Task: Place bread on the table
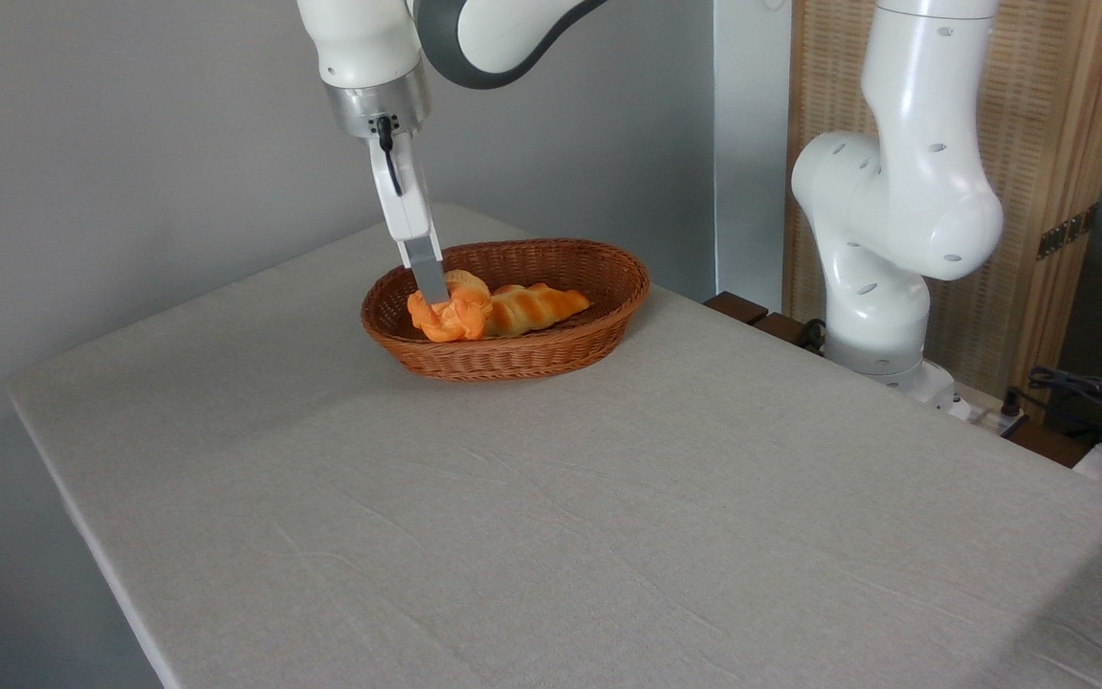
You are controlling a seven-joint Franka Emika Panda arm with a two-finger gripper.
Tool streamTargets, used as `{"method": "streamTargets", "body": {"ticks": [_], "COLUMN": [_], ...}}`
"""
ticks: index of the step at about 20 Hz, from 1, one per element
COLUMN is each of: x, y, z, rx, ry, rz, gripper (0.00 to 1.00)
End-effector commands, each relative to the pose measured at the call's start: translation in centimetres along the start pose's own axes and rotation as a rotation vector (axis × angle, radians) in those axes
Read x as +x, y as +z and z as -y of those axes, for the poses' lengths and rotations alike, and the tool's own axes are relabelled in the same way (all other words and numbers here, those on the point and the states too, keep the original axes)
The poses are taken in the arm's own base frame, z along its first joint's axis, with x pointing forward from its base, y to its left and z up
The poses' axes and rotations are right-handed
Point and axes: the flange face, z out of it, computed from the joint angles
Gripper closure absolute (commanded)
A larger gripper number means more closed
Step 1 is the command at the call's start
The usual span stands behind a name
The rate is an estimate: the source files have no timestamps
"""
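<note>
Gripper (430, 292): reaching down into the wicker basket (599, 325); grip state unclear
Bread (448, 318): lying beside the braided loaf (532, 308); touching the fingertip
Table (608, 536): bearing the basket

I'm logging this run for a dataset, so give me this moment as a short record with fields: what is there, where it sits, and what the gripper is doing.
bread: small orange bun, at the left end inside the basket
loaf: braided, golden, lying beside the bun in the basket
basket: oval brown wicker, on the far part of the table
table: covered with grey-beige cloth
gripper: lowered into the basket, fingertips at the bun; grasp unclear
task state: bun not yet on the table
</note>
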Motion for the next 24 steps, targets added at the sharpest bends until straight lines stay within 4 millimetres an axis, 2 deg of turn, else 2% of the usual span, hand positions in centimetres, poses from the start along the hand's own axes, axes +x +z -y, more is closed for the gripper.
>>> {"method": "streamTargets", "body": {"ticks": [1, 5, 14, 16, 18, 20, 23, 24], "x": [-0.3, -0.4, -0.4, -0.9, -1.4, -1.2, -3.1, -3.3], "y": [-0.8, -0.7, -1.2, -3.2, -3.9, -5.5, -8.2, -8.4], "z": [0.5, 0.5, 0.4, 1.3, 1.8, 2.1, 4.1, 4.5], "rx": [-0.004, -0.005, 0.001, 0.024, 0.031, 0.062, 0.165, 0.197], "ry": [0.011, 0.012, 0.008, -0.011, -0.023, -0.019, -0.006, 0.009], "rz": [-0.012, -0.010, -0.018, -0.047, -0.055, -0.070, -0.031, 0.002], "gripper": [0.73, 0.87, 0.89, 0.91, 0.91, 0.91, 0.90, 0.90]}}
